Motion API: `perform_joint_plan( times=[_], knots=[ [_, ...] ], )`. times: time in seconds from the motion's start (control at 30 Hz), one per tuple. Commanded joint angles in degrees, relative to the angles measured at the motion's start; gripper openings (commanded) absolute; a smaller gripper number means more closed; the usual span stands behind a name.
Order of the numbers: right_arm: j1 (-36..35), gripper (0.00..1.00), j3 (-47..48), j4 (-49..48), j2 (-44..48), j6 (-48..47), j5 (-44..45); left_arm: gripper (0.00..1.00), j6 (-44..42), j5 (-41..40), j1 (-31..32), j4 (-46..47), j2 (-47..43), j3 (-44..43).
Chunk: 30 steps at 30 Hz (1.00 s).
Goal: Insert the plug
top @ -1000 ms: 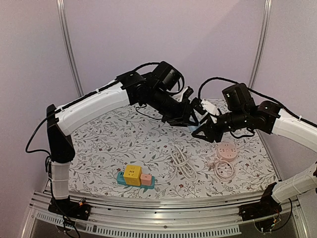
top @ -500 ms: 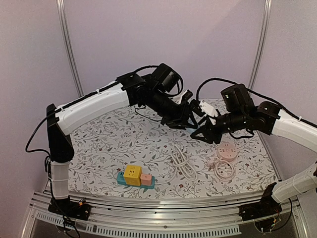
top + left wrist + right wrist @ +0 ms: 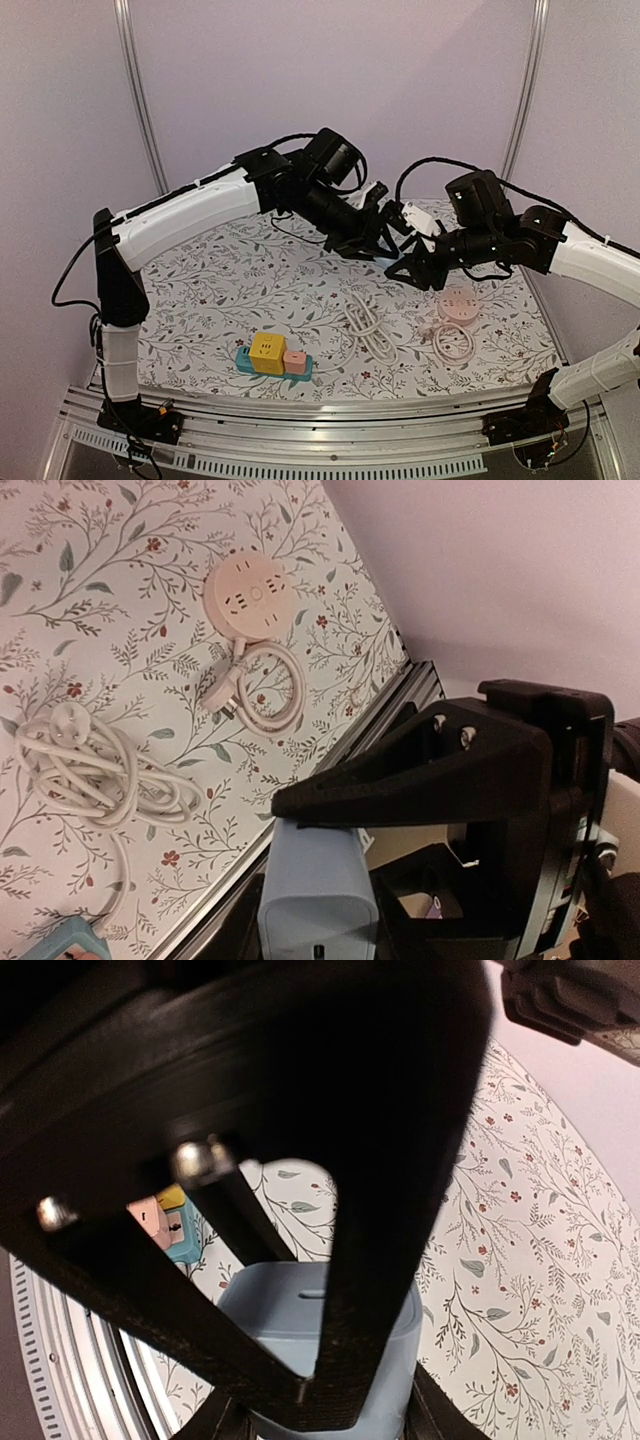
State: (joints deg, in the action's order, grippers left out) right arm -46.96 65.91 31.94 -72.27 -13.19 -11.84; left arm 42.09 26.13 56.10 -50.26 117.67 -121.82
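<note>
Both arms meet in the air above the far middle of the table (image 3: 200, 300), fingertips facing each other. The left gripper (image 3: 384, 246) reaches in from the left and the right gripper (image 3: 408, 268) from the right. The plug (image 3: 318, 895), a light blue rounded block, is off the table between them and mostly hidden in the top view. In the left wrist view it sits between that gripper's own fingers, which press its two sides, so the left gripper is clamped on it. Its long axis runs along those fingers, pointing away from the wrist. One black finger of the right gripper lies across the plug's outer end. In the right wrist view the plug also lies between that gripper's own fingers. Whether they press it or only straddle it cannot be told. A small slot shows on one face of the plug. No pins show, so which way they face cannot be told. On the table, near and right of the grippers, lies a round pink socket (image 3: 457, 305) with its pink cord (image 3: 452, 343) coiled just beside it. A white cable (image 3: 368, 328) is bundled near the middle. A yellow, pink and teal socket block (image 3: 272, 358) sits near the front edge, well apart from the plug.
</note>
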Motion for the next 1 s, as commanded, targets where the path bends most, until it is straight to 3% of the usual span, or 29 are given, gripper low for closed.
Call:
perform_joint_plan(
  times=[0.0, 0.2, 0.37, 0.47, 0.67, 0.97],
  knots=[
    [-0.7, 0.52, -0.1, -3.2, 0.3, 4.8, 4.2, 0.0, 0.7, -1.6, -1.2, -0.2, -1.7, 1.4],
    [-0.7, 0.78, -3.4, -5.9, 2.1, 9.0, 6.4, 0.0, 1.3, -4.3, -2.9, 0.0, -4.6, 4.4],
    [-0.7, 0.86, -5.6, -5.9, 3.8, 11.3, 10.9, 0.0, 1.4, -5.9, -4.1, 0.2, -7.2, 7.4],
    [-0.7, 0.97, -7.0, -5.7, 4.5, 15.6, 19.4, 0.0, 1.3, -6.9, -4.9, 0.2, -8.8, 9.4],
    [3.2, 0.99, -5.9, 1.7, 0.9, 25.8, 25.0, 0.0, 1.3, -9.4, -5.6, 0.2, -12.1, 13.2],
    [20.1, 0.99, -3.2, 12.6, -10.5, 39.6, 17.2, 0.0, 1.5, -10.7, -5.8, 0.1, -14.3, 16.2]
  ],
)
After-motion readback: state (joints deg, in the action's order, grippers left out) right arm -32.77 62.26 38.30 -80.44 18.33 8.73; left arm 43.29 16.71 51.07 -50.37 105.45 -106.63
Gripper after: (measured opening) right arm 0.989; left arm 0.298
